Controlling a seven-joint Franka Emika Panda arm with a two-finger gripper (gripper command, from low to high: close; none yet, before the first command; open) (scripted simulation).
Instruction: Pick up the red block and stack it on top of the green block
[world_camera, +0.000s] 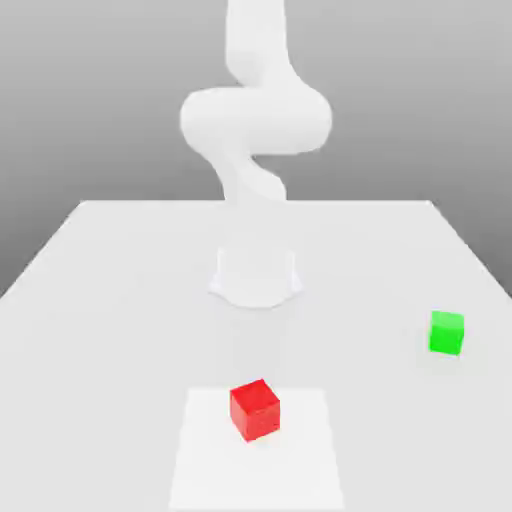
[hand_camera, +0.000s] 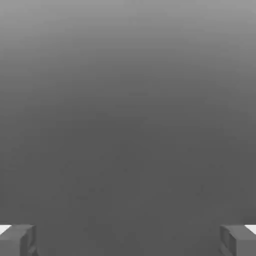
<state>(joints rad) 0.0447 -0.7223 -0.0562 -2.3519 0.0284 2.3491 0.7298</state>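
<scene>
White matte table surface (world_camera: 120, 260) carries two small cubes, one of each colour. One small bright red cube with plain matte faces (world_camera: 254, 409) sits on a lighter square patch (world_camera: 200, 460) at the near edge of the table, close to the middle of the exterior view. One small bright green cube with plain matte faces (world_camera: 447, 332) sits toward the exterior view's right, farther back than the red cube and well apart from it. Both cubes rest flat on the table; neither touches the other.

My one white arm (world_camera: 255, 115) rises from its round base (world_camera: 255, 278) behind the red cube and curves upward out of the exterior view. My pincer (hand_camera: 128, 240) stands at full spread: in the hand view, its two grey fingertips (hand_camera: 17, 240) sit at opposite edges with bare grey ground between them. Nothing is gripped.
</scene>
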